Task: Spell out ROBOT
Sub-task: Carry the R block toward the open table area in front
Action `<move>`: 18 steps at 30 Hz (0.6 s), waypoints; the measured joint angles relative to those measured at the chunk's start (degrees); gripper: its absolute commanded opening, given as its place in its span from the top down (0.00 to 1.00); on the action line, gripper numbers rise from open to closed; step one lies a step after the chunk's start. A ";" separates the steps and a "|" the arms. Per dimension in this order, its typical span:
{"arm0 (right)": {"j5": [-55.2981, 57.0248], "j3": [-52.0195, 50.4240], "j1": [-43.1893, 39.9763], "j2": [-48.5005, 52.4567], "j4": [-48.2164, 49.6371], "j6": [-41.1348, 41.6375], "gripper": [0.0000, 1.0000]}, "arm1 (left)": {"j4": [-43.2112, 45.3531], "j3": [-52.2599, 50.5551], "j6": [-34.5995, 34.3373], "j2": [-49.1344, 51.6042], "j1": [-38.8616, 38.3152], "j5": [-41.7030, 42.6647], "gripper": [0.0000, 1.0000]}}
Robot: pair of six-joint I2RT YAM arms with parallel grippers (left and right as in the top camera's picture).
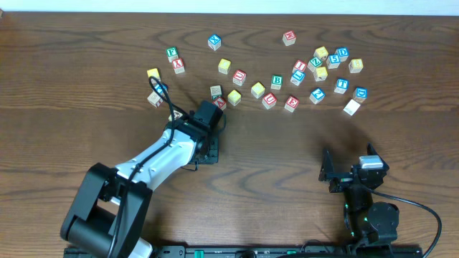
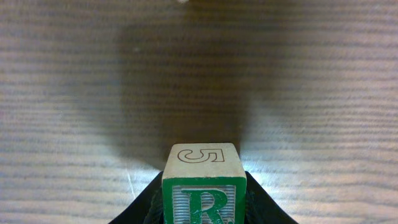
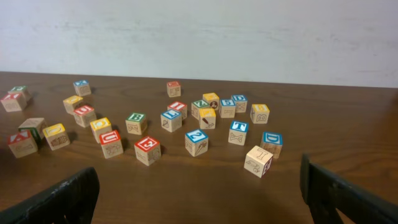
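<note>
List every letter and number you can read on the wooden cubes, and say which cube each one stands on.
"R": green-framed face of the R cube, left wrist view.
"5": plain face next to it, same cube.
"B": green B cube.
"T": blue T cube.
"U": red U cube.
"E": red E cube.
"2": blue 2 cube.
"D": blue D cube.
Many marks on the other cubes are too small or blurred to read.

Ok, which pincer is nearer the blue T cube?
Right. The right pincer, open, faces the blue T cube across bare table; the left pincer, holding the R cube, is farther off, to the T's left in the overhead view.
</note>
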 measured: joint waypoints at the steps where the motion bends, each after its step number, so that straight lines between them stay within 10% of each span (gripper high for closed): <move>1: 0.00 0.00 0.00 0.00 0.00 0.00 0.01 | 0.00 0.20 0.02 0.13 0.00 0.02 0.85; 18: 0.00 0.00 0.00 0.00 0.00 0.00 0.01 | -0.44 0.31 1.03 0.83 0.02 0.04 0.47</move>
